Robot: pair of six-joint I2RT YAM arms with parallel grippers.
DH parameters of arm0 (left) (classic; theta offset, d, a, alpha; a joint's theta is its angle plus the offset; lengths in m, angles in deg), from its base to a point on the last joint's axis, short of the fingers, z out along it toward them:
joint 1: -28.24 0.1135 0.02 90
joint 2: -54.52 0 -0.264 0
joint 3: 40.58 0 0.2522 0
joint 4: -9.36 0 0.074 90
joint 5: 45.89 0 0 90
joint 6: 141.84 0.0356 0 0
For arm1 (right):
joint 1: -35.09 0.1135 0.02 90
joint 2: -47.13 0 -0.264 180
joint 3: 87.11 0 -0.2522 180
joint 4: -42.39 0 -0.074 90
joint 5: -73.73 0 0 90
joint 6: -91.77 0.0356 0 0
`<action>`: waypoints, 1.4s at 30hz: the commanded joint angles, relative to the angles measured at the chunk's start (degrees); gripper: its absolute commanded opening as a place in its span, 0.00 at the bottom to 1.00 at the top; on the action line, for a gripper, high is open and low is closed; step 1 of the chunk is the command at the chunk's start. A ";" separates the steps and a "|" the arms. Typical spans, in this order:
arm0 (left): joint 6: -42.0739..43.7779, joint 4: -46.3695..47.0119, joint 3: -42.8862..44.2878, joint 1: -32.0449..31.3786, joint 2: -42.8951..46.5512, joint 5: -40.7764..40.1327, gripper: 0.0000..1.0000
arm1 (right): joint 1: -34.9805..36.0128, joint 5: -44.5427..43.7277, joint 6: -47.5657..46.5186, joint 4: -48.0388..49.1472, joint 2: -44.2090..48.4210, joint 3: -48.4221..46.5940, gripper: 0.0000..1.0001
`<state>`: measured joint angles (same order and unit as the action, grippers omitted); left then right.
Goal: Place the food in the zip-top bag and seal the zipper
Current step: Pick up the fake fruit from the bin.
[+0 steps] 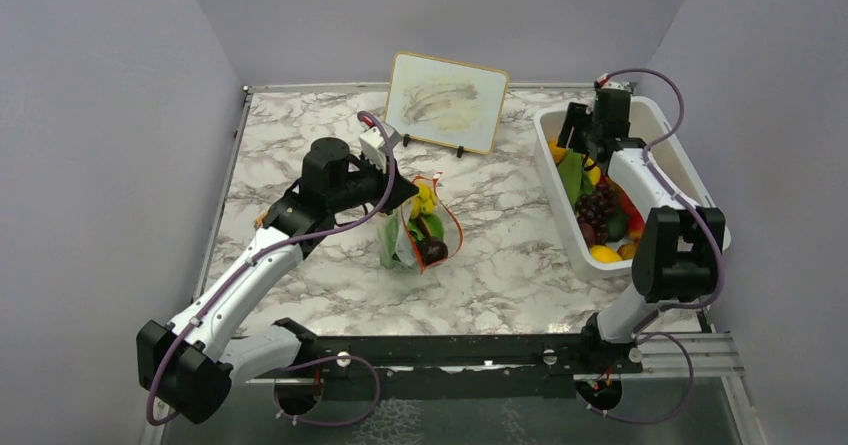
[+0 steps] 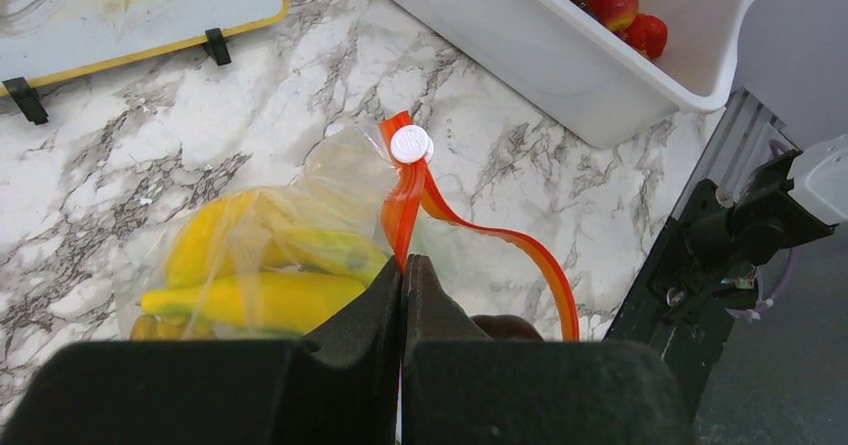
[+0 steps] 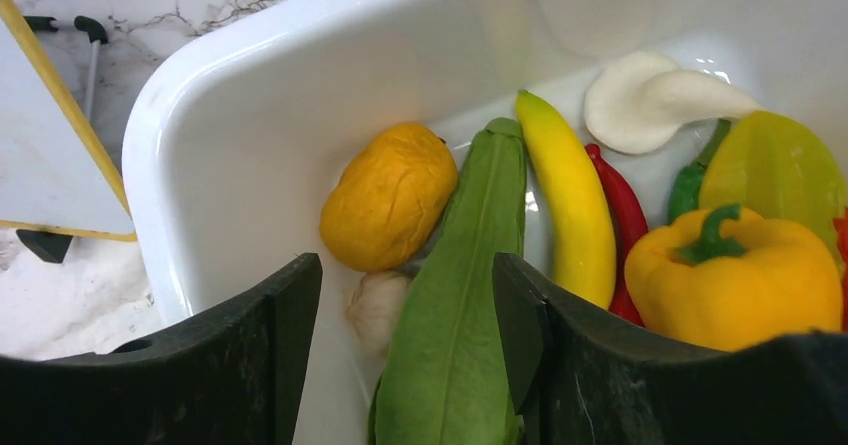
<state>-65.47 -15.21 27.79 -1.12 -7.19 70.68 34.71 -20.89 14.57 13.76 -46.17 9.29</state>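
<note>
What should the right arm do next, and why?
Probably lower the right gripper and close it on the roundish orange-yellow item in the tub. The gripper is open with the item ahead between its jaws, and the left gripper, shut on the zipper, holds the bag ready.

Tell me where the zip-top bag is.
In the top view, the zip-top bag stands near the centre of the table, left of the white tub and in front of the whiteboard, its zipper pinched by the left gripper.
</note>
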 commanded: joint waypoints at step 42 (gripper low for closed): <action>-1.85 4.90 -3.64 -0.11 2.88 -0.98 0.00 | -0.32 6.14 -6.49 5.21 -18.76 -3.93 0.62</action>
<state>-68.05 -10.07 21.85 -1.12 -4.76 70.42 34.40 -13.76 7.03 22.63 -62.76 5.99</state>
